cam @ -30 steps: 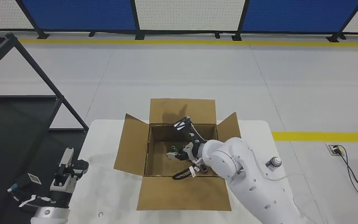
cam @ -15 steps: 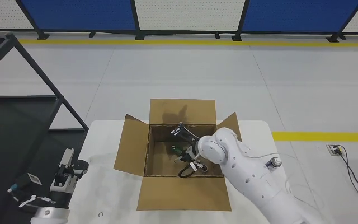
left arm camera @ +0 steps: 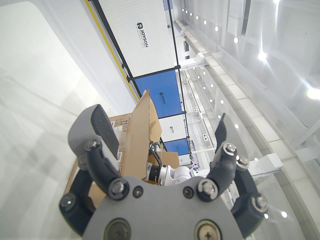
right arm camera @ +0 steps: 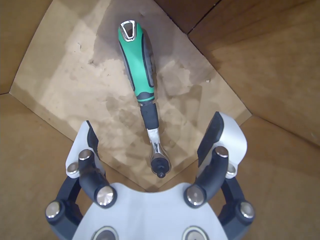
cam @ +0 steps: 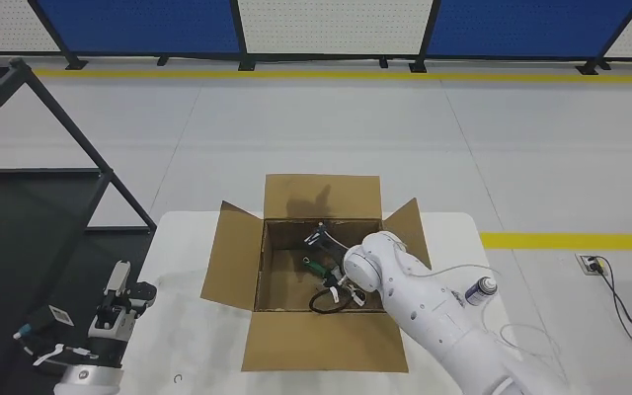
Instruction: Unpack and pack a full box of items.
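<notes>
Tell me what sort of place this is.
Probably a factory hall or robot test bay: blue and white partition panels fence off the area, a yellow line marks the pale floor, and rows of ceiling lights sit high overhead.

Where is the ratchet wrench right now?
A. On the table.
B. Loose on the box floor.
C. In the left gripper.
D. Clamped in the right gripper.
B: the ratchet wrench lies on the floor of the cardboard box, and the right gripper is open over it, gripping nothing.
</notes>
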`<control>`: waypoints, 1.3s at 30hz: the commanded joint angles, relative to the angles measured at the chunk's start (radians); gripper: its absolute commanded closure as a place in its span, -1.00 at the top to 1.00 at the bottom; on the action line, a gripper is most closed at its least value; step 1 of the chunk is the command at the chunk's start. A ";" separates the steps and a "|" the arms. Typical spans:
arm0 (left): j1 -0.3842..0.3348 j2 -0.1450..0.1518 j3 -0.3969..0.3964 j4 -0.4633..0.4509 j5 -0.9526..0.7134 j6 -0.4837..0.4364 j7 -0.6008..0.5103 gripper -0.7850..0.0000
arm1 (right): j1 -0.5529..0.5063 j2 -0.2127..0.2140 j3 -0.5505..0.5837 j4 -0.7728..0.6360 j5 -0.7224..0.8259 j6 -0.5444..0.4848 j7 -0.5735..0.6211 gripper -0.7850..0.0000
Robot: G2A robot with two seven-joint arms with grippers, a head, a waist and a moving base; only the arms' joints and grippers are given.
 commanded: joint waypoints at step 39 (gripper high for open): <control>0.000 0.000 0.000 0.000 0.000 0.000 0.000 1.00 | 0.010 -0.082 -0.019 0.198 -0.075 -0.093 -0.126 -0.33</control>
